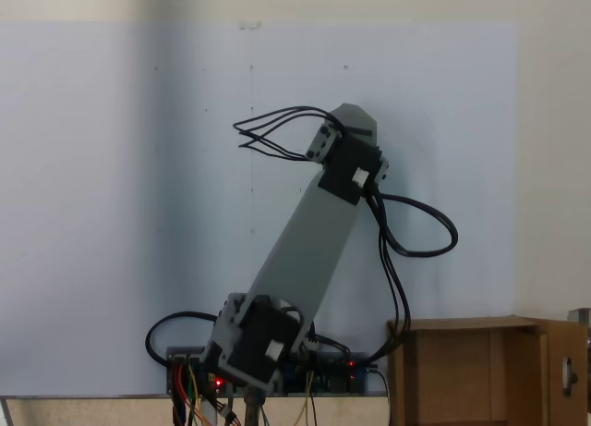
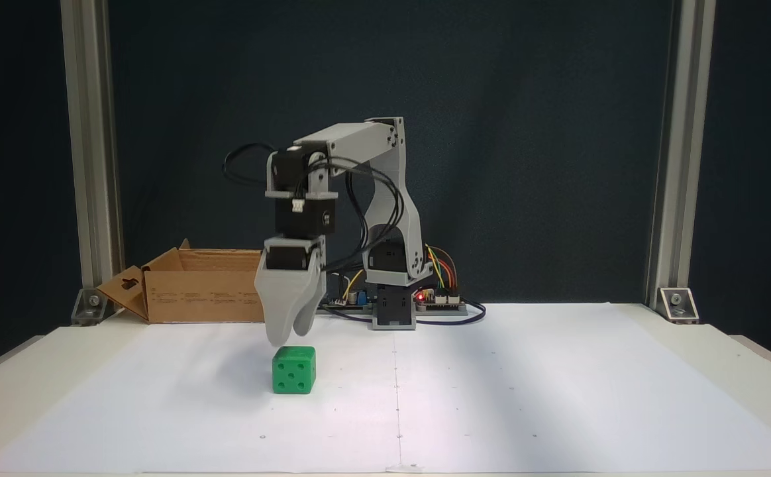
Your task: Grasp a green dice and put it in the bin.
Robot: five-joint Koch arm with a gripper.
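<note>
Green dice [image 2: 293, 370] sits on the white bench [image 2: 524, 397], five-pip face toward the camera, nearest the lens. Claw [image 2: 286, 338] hangs directly above it — tips just over the top face (contact unclear), jaws partly open, holding nothing. Bin [image 2: 193, 291] stands well behind, left.

Behind your worktop [image 2: 558, 397] hangs a dark blue-black backdrop [image 2: 544, 132], framed by two upright aluminium posts [image 2: 91, 152], each fixed at its foot with a small metal bracket [image 2: 675, 301]. The worktop itself is pale, covered by a white sheet marked with faint dots and a thin centre line. Soft light falls in uneven bands across it. In a fixed view, you see the same sheet looking bluish-white [image 1: 111, 213].
</note>
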